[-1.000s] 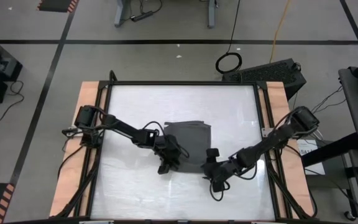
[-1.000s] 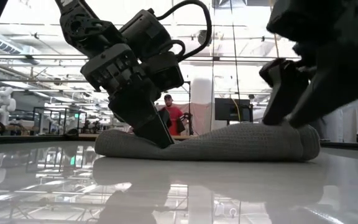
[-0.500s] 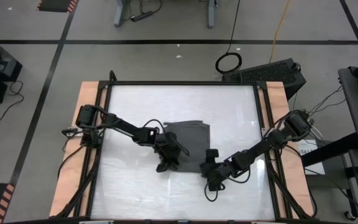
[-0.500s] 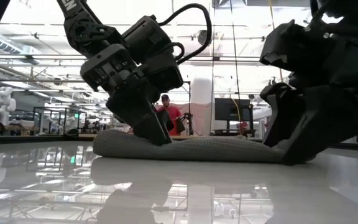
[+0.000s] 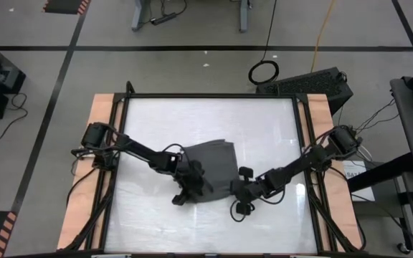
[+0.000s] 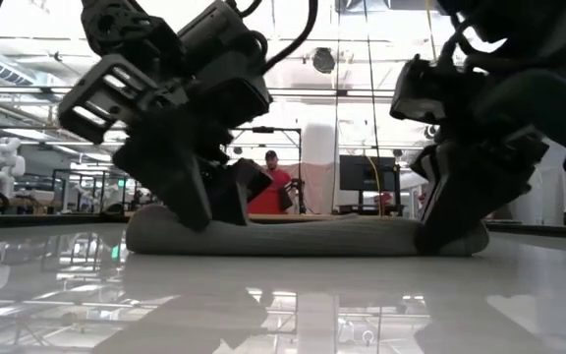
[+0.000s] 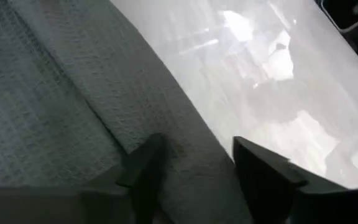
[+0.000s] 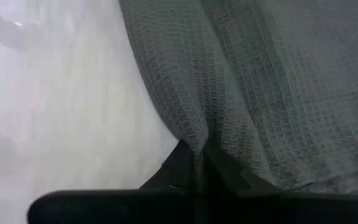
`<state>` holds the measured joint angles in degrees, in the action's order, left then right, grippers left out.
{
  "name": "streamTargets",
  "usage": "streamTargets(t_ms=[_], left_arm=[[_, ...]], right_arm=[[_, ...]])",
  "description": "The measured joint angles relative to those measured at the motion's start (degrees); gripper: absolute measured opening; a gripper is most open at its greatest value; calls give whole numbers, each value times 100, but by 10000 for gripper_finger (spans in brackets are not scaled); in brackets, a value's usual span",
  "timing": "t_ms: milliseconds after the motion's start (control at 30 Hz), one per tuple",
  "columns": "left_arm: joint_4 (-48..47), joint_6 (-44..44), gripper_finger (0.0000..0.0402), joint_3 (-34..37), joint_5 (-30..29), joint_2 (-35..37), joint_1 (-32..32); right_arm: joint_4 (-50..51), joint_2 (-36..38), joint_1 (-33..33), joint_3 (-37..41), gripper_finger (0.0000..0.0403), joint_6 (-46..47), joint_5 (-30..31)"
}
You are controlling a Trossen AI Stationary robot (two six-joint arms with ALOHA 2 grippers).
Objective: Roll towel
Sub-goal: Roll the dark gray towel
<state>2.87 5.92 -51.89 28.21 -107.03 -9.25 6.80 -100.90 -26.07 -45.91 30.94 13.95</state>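
The dark grey towel (image 5: 214, 166) lies in the middle of the white table (image 5: 264, 122). Its near edge is bunched into a low roll (image 6: 312, 236) that rests on the table. My left gripper (image 5: 183, 195) is open at the roll's left end (image 7: 185, 155), and the thick edge shows between its fingers. My right gripper (image 5: 239, 195) is at the roll's right end, shut on a fold of the cloth (image 8: 194, 134). In the low view the left gripper (image 6: 199, 202) stands at the left and the right gripper (image 6: 450, 221) at the right. My left gripper comes slanting down from above onto the left end of the towel's near rolled edge. One finger (image 7: 143, 171) lies on the cloth, the other (image 7: 261, 169) where the cloth meets the table. The fingers are apart and pinch nothing. The towel lies on the table. My right gripper pinches a raised fold of the towel's near edge (image 8: 191, 140) between its two fingers, near the right corner. It comes slanting down from the far right. Cloth runs away from the fingers in ridges. The towel's bulk rests on the table.
Wooden side rails (image 5: 102, 115) and a black frame border the glossy table. Bare white surface lies around the towel on every side. Beyond the far edge, in the low view, a person in red (image 6: 268, 187) stands in the room.
My right gripper has gone toward the towel's near right corner and shut on a fold there. My left gripper has shifted toward the near left and turned, its fingers spreading wider. The hump at the towel's right end has flattened, and the near edge has been drawn nearer.
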Motion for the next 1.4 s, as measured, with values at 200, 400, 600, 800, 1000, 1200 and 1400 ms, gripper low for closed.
streamTargets(t_ms=[200,400,600,800,1000,1200,1400], left_arm=[[-349,31,289,-21,-494,29,-243],[-706,-56,261,-25,-1968,36,-553],[-732,-111,121,-25,-2570,27,-672],[-733,-244,18,-19,-2217,123,-645],[-627,-1240,18,6,-201,401,-236],[-506,-2549,16,-8,1526,253,275],[-281,-3470,15,0,2132,56,520]], right_arm=[[-213,38,153,13,7,412,-556],[-481,115,225,31,5,664,-1002],[-665,234,265,37,5,986,-1517],[-1143,366,252,37,5,1359,-2081],[-1249,651,244,35,5,1833,-2357],[-1251,687,296,20,5,2430,-2717],[-1196,589,410,7,11,2878,-3093]])
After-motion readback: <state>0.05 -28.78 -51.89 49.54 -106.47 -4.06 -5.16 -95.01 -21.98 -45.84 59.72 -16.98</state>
